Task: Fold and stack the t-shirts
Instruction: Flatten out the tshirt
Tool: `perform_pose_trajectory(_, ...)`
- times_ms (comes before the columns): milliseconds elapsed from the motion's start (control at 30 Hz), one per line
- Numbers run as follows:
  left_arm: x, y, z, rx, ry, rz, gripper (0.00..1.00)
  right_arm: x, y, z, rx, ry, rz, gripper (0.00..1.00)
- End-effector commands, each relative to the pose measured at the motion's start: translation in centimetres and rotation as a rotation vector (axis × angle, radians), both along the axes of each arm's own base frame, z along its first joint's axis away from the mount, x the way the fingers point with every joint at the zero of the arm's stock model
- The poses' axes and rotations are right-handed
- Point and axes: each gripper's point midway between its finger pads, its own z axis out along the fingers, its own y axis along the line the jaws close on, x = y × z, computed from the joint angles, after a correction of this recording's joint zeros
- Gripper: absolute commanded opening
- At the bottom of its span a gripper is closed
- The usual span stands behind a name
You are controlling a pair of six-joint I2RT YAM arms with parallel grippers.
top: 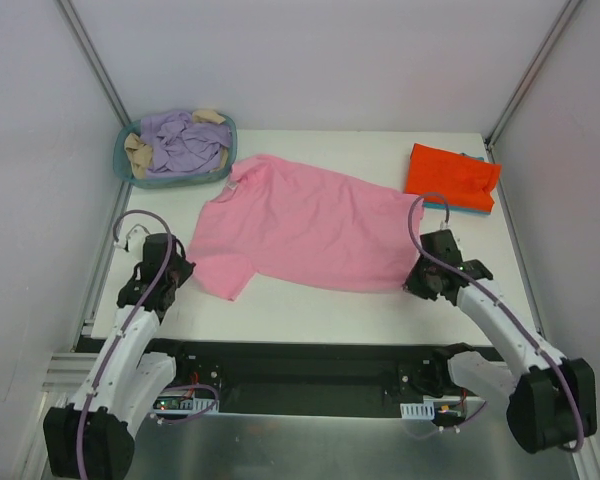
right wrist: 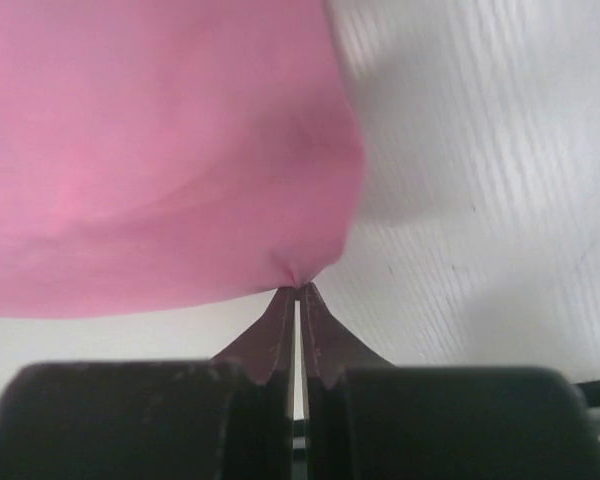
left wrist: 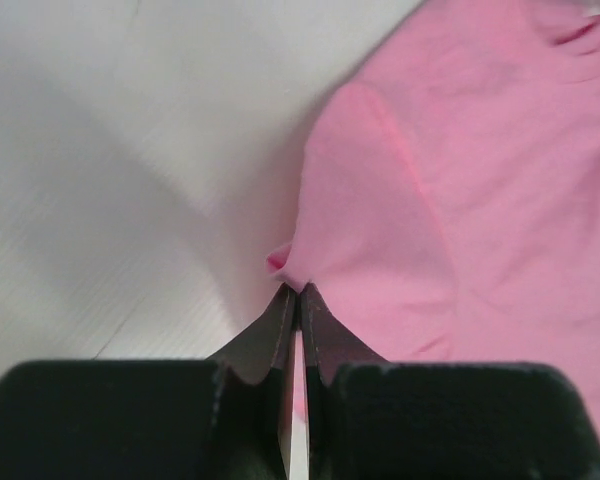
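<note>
Pink t-shirt (top: 300,225) lies flat; collar far-left, hem right; long axis crosswise.

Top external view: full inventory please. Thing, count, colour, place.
pink t-shirt: 1, light pink, spread flat mid-table, collar toward the far left
orange-red t-shirt: 1, bright orange-red, folded, far right corner, on top of the blue one
teal-blue t-shirt: 1, teal-blue, folded under the orange-red one, only its edge shows
basket: 1, teal, far left corner
crumpled clothes: count unclear, lavender and beige, inside the basket
table: 1, white, under everything
left gripper: 1, black, shut on the pink t-shirt's edge by the near sleeve
right gripper: 1, black, shut on the pink t-shirt's near right hem corner
</note>
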Motion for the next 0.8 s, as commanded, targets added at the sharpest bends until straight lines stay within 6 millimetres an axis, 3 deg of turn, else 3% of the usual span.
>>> perform_pose_trajectory(0,2.2,-1.3,8.5,-0.065,-0.256,-0.050,0.00,4.6,-2.4,10.0,-0.113,-0.363,0.002,0.01)
perform_pose_trajectory(67,2.6,-2.0,12.8,-0.089,-0.361,-0.086,0.00,4.8,-2.9,13.3,-0.127,-0.460,-0.001,0.01)
perform_pose_trajectory(100,2.5,-2.1,14.7,-0.093,-0.414,-0.096,0.00,4.6,-3.5,15.3,-0.138,-0.522,-0.012,0.01)
perform_pose_trajectory(133,2.4,-2.2,17.9,-0.097,-0.488,-0.105,0.00,4.8,-3.6,18.3,-0.136,-0.598,-0.014,0.01)
perform_pose_trajectory(200,1.8,-2.6,21.7,-0.104,-0.579,-0.134,0.00,4.3,-4.5,21.8,-0.152,-0.690,-0.028,0.01)
perform_pose_trajectory(233,1.2,-2.7,25.3,-0.104,-0.661,-0.148,0.00,4.0,-4.8,25.3,-0.154,-0.770,-0.034,0.01)
perform_pose_trajectory(300,0.2,-2.8,29.1,-0.087,-0.746,-0.177,0.00,3.1,-5.8,28.9,-0.170,-0.850,-0.058,0.01)
perform_pose_trajectory(333,-1.1,-2.7,33.0,-0.077,-0.835,-0.187,0.00,2.1,-6.2,32.3,-0.161,-0.934,-0.071,0.01)
perform_pose_trajectory(400,-2.3,-2.8,36.6,-0.048,-0.906,-0.213,0.00,0.8,-6.7,35.8,-0.164,-1.019,-0.067,0.01)
perform_pose_trajectory(433,-4.2,-2.9,40.4,-0.037,-0.996,-0.232,0.00,0.2,-6.9,37.4,-0.159,-1.059,-0.063,0.01)
perform_pose_trajectory(467,-5.1,-2.9,42.2,-0.015,-1.035,-0.246,0.00,-1.2,-7.3,40.6,-0.156,-1.140,-0.063,0.01)
perform_pose_trajectory(500,-5.8,-2.9,43.7,-0.004,-1.063,-0.255,0.00,-2.0,-7.3,41.8,-0.147,-1.166,-0.049,0.01)
perform_pose_trajectory(533,-8.0,-2.9,47.0,0.011,-1.147,-0.271,0.00,-2.8,-7.4,43.3,-0.140,-1.202,-0.045,0.01)
perform_pose_trajectory(567,-9.0,-2.9,48.5,0.033,-1.182,-0.279,0.00,-4.1,-7.6,45.7,-0.138,-1.262,-0.036,0.01)
perform_pose_trajectory(600,-9.7,-2.9,49.7,0.046,-1.206,-0.283,0.00,-5.0,-7.6,46.6,-0.130,-1.280,-0.022,0.01)
perform_pose_trajectory(633,-11.8,-2.7,52.1,0.073,-1.272,-0.288,0.00,-5.5,-7.6,47.3,-0.126,-1.299,-0.011,0.01)
perform_pose_trajectory(700,-13.3,-2.5,53.9,0.102,-1.320,-0.285,0.00,-7.3,-7.5,49.4,-0.108,-1.361,0.021,0.01)
perform_pose_trajectory(767,-15.2,-2.1,55.8,0.138,-1.375,-0.274,0.00,-8.3,-7.6,50.2,-0.105,-1.390,0.027,0.01)
